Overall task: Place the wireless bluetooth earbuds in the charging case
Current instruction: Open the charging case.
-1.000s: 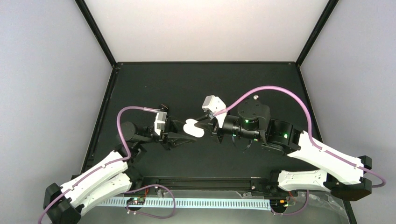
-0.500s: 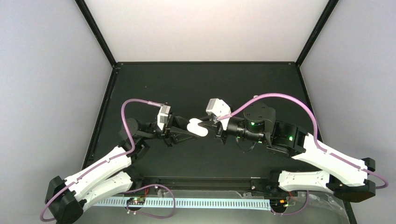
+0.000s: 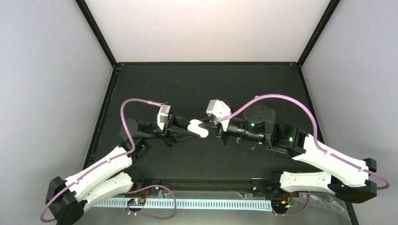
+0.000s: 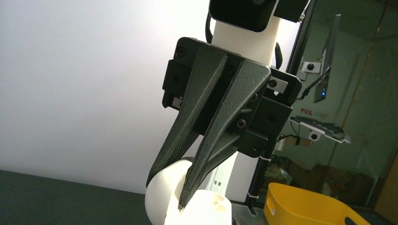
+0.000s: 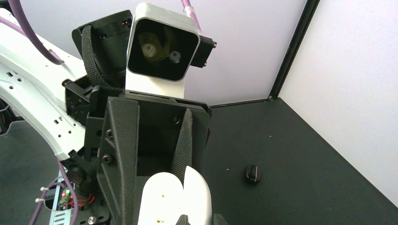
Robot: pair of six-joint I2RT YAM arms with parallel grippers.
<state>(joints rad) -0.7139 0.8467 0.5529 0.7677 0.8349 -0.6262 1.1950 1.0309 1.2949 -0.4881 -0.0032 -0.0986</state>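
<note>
Over the black table (image 3: pixel 202 79) both arms reached inward and met close to the middle. The left arm (image 3: pixel 101 169) came in from about eight o'clock and the right arm (image 3: pixel 328 159) from about four o'clock, each with a purple cable (image 3: pixel 277 96) looping above it.

The left gripper (image 3: pixel 189 132) pointed toward three o'clock. Its two fingers stood rather wide apart, one on each side of the charging case (image 3: pixel 198 128), and they pressed against its body, so this gripper had the case in its hold. The right gripper (image 3: pixel 207 125) pointed toward nine o'clock. Its fingers were almost together. In the left wrist view their tips pinched a thin white edge of the same case, one tip behind the rounded part and one in front.

The case was white and glossy, held between both grippers near the centre of the table and, as far as I could judge, lifted off the surface. In the right wrist view it showed two white halves side by side, so it looked opened. The inner sockets I could not see.

On the table, at about three o'clock of the case in that view, lay a small black round thing (image 5: pixel 252 173), well apart from both grippers. What it was I could not tell.
</note>
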